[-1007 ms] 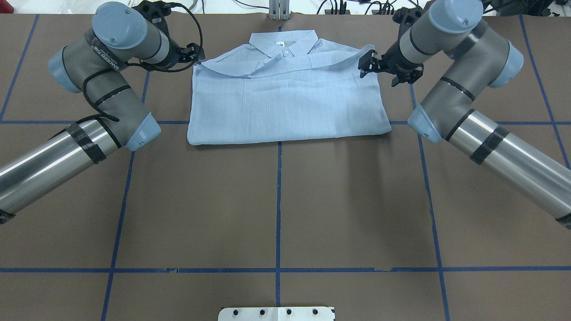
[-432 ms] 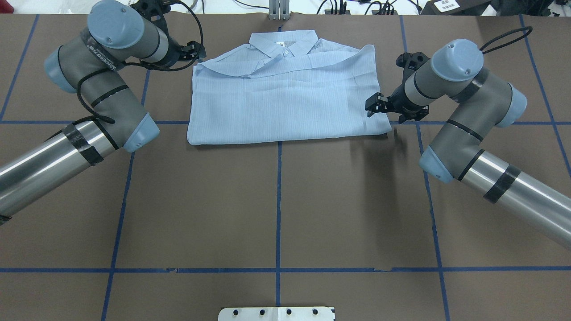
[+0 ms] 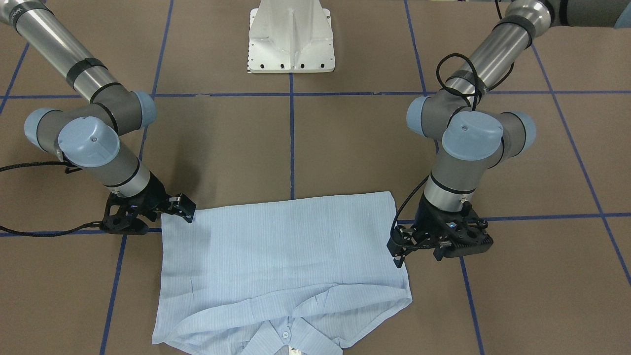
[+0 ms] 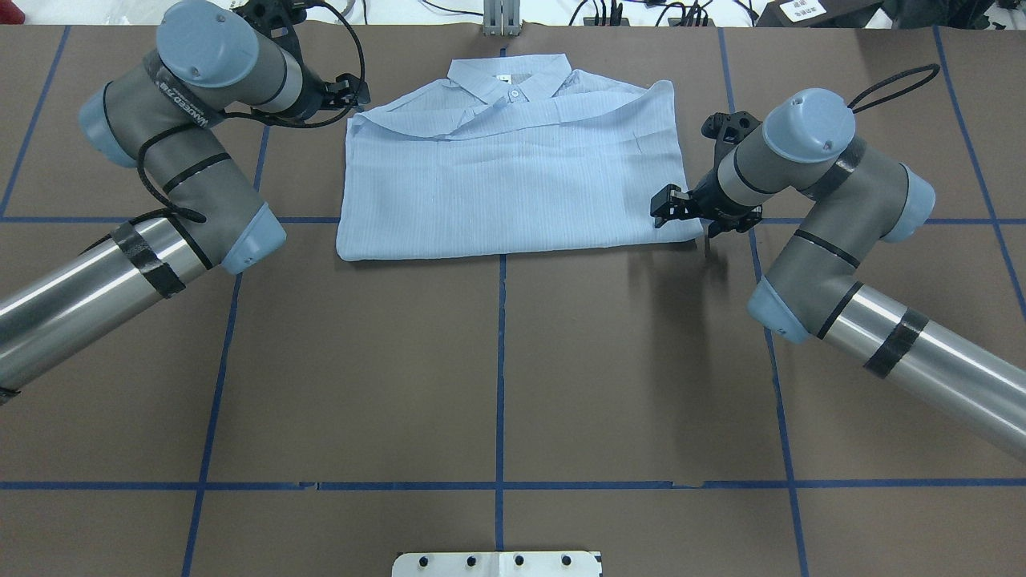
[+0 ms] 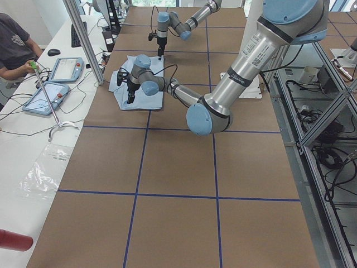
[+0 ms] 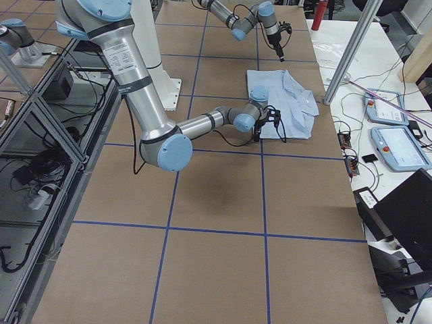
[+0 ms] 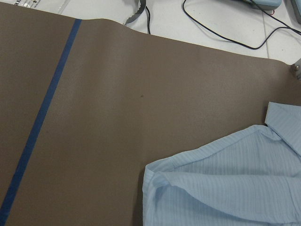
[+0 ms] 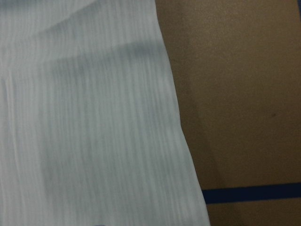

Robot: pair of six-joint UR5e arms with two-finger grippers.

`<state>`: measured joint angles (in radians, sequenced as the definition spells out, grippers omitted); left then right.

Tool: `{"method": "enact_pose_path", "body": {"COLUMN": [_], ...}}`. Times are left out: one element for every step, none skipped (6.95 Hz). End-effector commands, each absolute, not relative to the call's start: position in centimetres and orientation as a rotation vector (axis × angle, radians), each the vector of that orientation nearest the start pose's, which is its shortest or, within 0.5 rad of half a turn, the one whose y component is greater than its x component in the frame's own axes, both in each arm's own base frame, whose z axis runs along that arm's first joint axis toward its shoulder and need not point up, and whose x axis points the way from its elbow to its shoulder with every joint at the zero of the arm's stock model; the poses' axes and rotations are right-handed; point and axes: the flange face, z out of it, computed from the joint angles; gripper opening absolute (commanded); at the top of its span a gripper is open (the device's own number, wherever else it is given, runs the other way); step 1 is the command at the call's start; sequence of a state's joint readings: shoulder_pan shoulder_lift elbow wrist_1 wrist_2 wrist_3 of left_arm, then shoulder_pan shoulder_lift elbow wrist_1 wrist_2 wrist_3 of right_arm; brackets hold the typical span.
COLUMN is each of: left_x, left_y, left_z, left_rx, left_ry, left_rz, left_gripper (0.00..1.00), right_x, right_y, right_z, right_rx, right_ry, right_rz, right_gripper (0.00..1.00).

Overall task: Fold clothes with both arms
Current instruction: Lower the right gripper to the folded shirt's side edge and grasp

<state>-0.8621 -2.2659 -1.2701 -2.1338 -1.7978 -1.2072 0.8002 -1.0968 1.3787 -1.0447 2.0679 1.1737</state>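
Observation:
The clothes, a light-blue shirt (image 4: 513,176) (image 3: 276,256), lie folded flat at the table's far middle, collar and a button pointing away from the robot. My left gripper (image 4: 355,90) hovers just off the shirt's far left corner and looks open; the left wrist view shows that corner (image 7: 225,193) with nothing gripped. My right gripper (image 4: 660,208) hangs low over the shirt's right edge near the folded near corner, open and empty (image 3: 186,207). Below it, the right wrist view shows only the cloth edge (image 8: 94,117) and brown table.
Blue tape lines (image 4: 500,361) grid the brown table. The white pedestal base (image 3: 291,39) stands at the robot's side. Cables and a metal post (image 4: 498,16) line the far edge. A person (image 5: 14,44) sits at a side bench with tablets.
My right gripper has travelled from the shirt's far right corner down along its right edge to the near right corner, carrying nothing. The left arm shifted only slightly. The shirt lies unchanged.

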Motion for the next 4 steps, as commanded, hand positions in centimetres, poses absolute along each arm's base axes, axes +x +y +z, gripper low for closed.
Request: {"method": "enact_pose_path", "body": {"left_x": [41.78, 41.78, 41.89, 41.87], "left_y": [-65.77, -65.77, -65.72, -65.70], "left_z": [31.15, 31.15, 31.03, 30.96], "left_rx": [0.380, 0.380, 0.380, 0.380], "left_ry": [0.906, 0.906, 0.907, 0.909], "left_rz": [-0.349, -0.349, -0.348, -0.349], "left_gripper": [0.99, 0.99, 0.99, 0.99], "right_x": [-42.86, -42.70, -42.76, -42.14], "right_y": [-56.22, -56.33, -56.18, -55.79], "right_z": [41.97, 41.96, 42.18, 42.31], "right_rx": [0.051, 0.051, 0.032, 0.034], "right_ry": [-0.923, -0.924, -0.928, -0.933], "right_rz": [0.162, 0.162, 0.158, 0.158], "right_gripper": [0.00, 0.00, 0.00, 0.00]}}
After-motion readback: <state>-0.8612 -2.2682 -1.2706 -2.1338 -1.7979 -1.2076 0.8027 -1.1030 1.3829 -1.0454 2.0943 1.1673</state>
